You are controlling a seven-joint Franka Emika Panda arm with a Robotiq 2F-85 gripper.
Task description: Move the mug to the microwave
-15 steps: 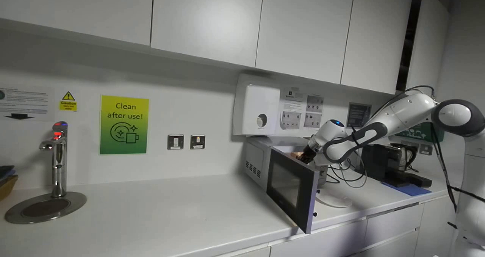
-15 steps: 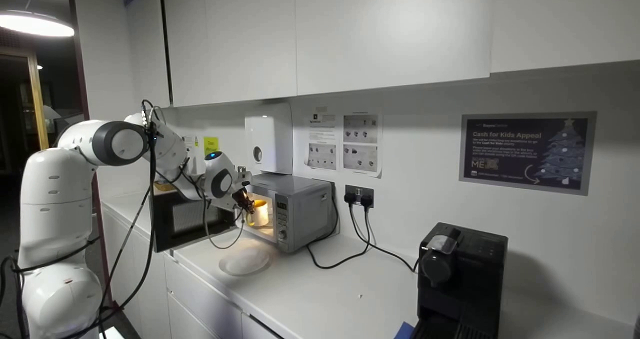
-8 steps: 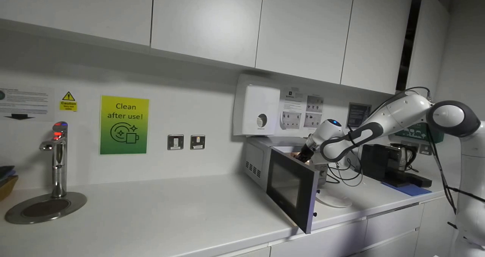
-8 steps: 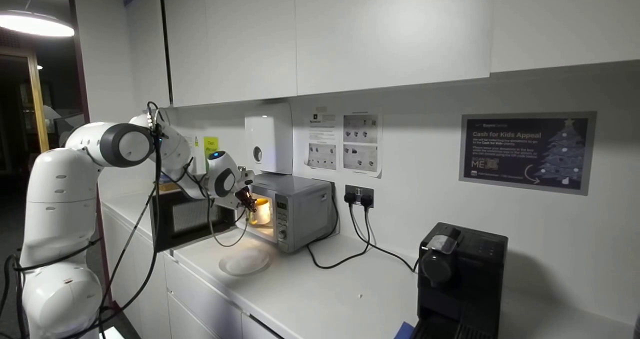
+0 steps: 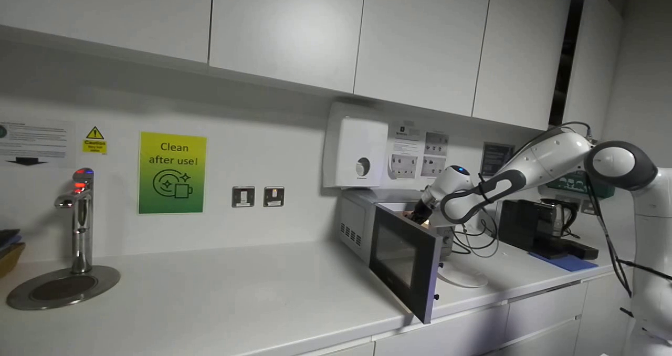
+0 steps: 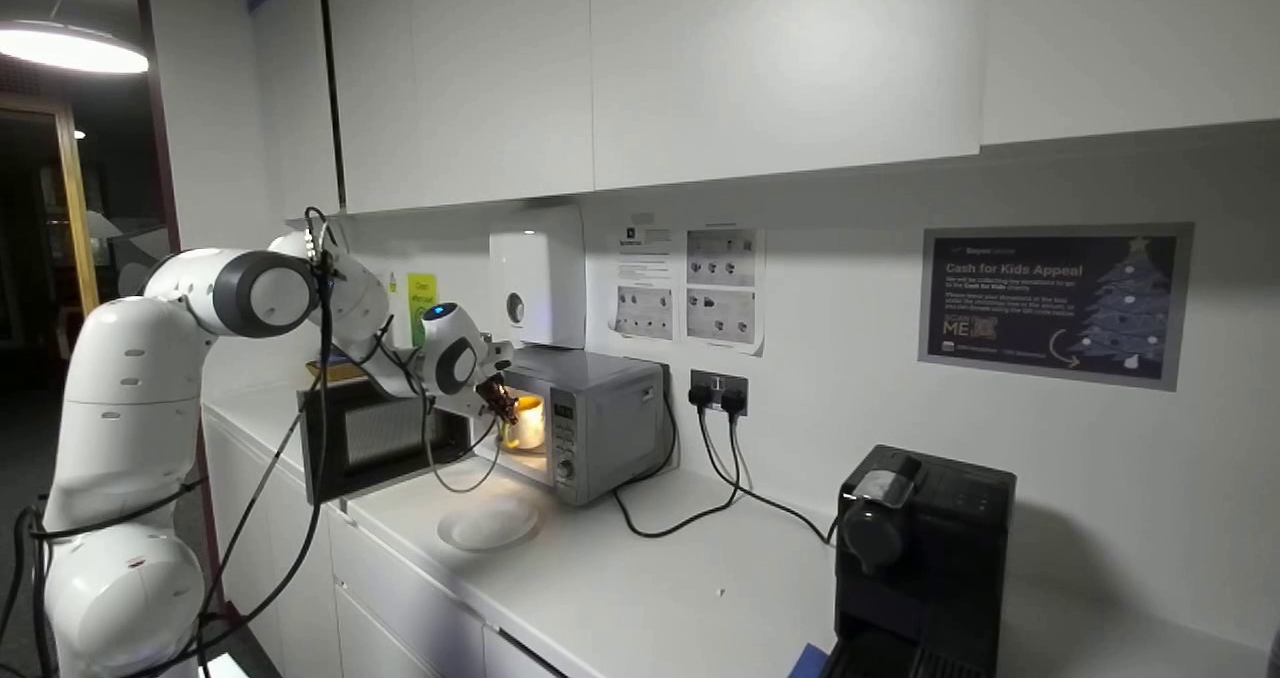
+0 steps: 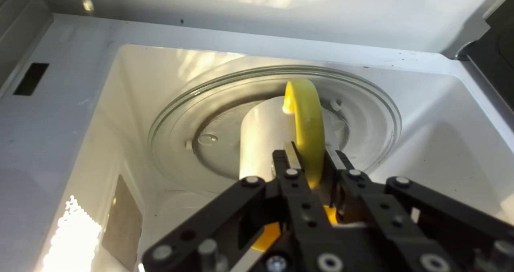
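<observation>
My jaws grip the mug [image 7: 263, 139] by its yellow handle [image 7: 311, 131], inside the microwave [image 6: 618, 413]. Wrist view: base end [image 7: 272, 103] at 11 o'clock from jaws, over glass turntable [image 7: 371, 131]; can't tell if touching.

The white arm [image 6: 268, 293] is banded dark grey and hung with black cables [image 6: 324, 388] (a blue light [image 6: 438, 311] is set on the wrist [image 6: 445, 343]); the black gripper [image 7: 313, 157] is studded with silvery screws [image 7: 292, 172].

Communal kitchen: tap [image 5: 82, 224], microwave [image 6: 622, 428], coffee machine [image 6: 935, 548], wall cupboards [image 5: 286, 30], "Clean after use!" sign [image 5: 172, 173], charity appeal poster [image 6: 1055, 303].
</observation>
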